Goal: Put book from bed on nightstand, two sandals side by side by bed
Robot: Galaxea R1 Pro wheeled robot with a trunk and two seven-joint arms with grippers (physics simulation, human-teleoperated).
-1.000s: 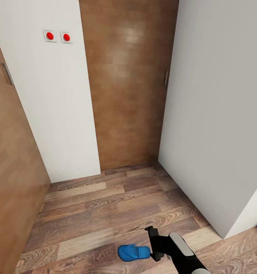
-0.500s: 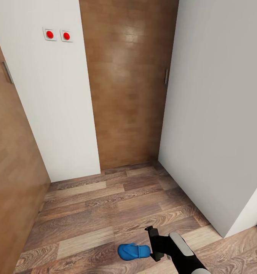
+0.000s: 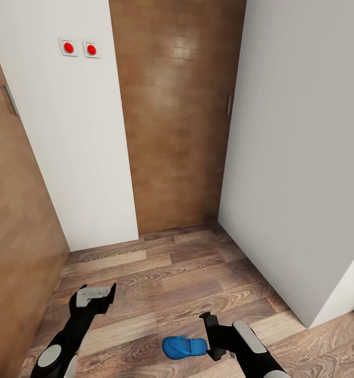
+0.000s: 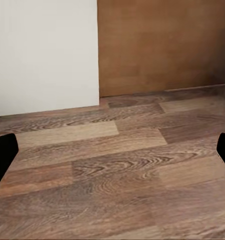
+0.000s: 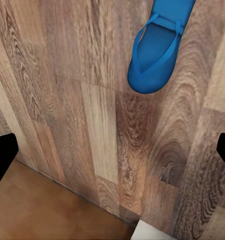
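Note:
One bright blue sandal (image 3: 183, 347) lies flat on the wood-plank floor, low in the head view. My right gripper (image 3: 208, 337) hangs just right of it, open, its fingers pointing toward the sandal's heel. In the right wrist view the sandal (image 5: 160, 47) lies on the planks beyond the wide-apart fingertips of my right gripper (image 5: 113, 152), apart from them. My left gripper (image 3: 95, 295) hovers over bare floor at the lower left, open with nothing in it; the left wrist view has its fingertips (image 4: 2, 155) spread over planks. The book, bed and nightstand are out of view.
I face a narrow corner. A white wall panel with two red-button switches (image 3: 79, 49) stands ahead, a brown wooden door (image 3: 177, 115) beside it. A tan door (image 3: 14, 210) closes the left side and a white wall (image 3: 297, 157) the right.
My left arm has risen into the head view at the lower left. The sandal and right gripper hold their places.

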